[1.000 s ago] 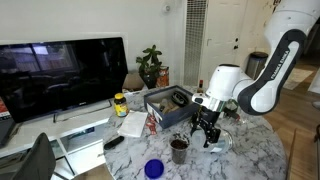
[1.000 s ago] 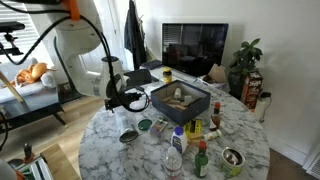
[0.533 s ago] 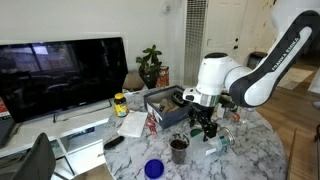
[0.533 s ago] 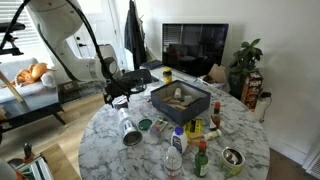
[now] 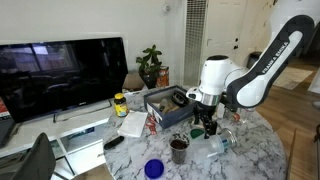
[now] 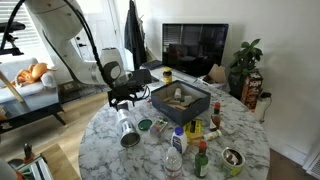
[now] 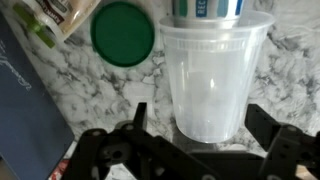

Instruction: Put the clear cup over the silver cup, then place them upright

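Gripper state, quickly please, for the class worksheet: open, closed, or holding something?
Gripper: open, jaws spread wide on either side of the clear cup lying on the table, not clamped on it.

Soft indoor daylight, wrist view sharp

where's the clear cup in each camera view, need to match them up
In an exterior view: the clear cup lies on the marble table, just below and right of the gripper.
In an exterior view: the cup lies on its side left of centre, below the gripper and left of the green lid.
Wrist view: the cup fills the centre, with the green lid at upper left.
Shared landmark: the open gripper, right next to the cup.
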Available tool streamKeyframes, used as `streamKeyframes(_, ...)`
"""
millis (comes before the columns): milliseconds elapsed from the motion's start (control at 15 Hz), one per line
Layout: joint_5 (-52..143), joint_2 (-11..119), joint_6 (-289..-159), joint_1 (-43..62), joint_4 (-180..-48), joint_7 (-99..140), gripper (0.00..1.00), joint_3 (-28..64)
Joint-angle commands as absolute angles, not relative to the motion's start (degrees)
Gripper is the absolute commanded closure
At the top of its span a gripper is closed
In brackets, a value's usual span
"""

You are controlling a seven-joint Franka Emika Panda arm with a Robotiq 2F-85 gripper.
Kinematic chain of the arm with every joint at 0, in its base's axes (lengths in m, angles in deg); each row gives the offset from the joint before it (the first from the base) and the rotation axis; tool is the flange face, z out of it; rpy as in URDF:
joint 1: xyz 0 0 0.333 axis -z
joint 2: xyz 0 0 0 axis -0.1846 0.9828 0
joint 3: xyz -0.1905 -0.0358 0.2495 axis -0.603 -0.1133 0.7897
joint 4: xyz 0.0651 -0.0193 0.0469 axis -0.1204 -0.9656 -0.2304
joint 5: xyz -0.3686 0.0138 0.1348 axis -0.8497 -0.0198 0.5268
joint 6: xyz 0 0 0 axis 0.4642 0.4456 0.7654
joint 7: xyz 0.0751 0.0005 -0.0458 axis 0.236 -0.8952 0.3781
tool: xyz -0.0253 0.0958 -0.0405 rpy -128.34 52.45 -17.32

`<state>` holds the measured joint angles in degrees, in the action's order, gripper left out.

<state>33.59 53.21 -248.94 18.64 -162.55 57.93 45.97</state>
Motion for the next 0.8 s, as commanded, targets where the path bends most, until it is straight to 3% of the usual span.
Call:
streamKeyframes(0, 45.87, 46.92, -254.25, 19.52, -171.96, 58.69, 0.00, 44.92)
streamKeyframes(267, 64.28, 45.93, -260.04, 29.32, -179.84, 61.72, 0.00, 56.02)
streamKeyframes(333, 58.64, 48.47, -257.08, 22.14, -174.64, 61.25, 0.00, 48.27)
streamKeyframes(733, 57.02, 48.42, -256.09, 19.24, -173.90, 59.52, 0.00, 45.97)
